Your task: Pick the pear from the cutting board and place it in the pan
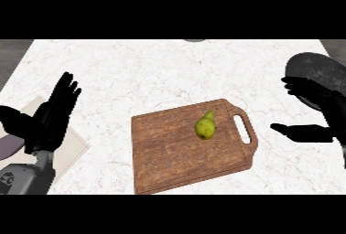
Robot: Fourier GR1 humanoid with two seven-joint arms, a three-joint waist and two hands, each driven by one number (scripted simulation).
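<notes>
A yellow-green pear (206, 126) lies on the wooden cutting board (175, 155), toward its right side near the handle slot. The dark round pan (312, 68) sits at the counter's far right edge, partly covered by my right hand. My right hand (323, 116) is open, to the right of the board, thumb pointing left toward the board's handle, fingers spread over the pan's lower part. It touches nothing that I can see. My left hand (54, 116) stays open at the left edge, fingers up, resting.
The white marble counter (148, 73) runs under everything. A pale card or cloth (71, 153) lies under my left forearm at the lower left. A grey round object (194, 40) peeks in at the counter's far edge.
</notes>
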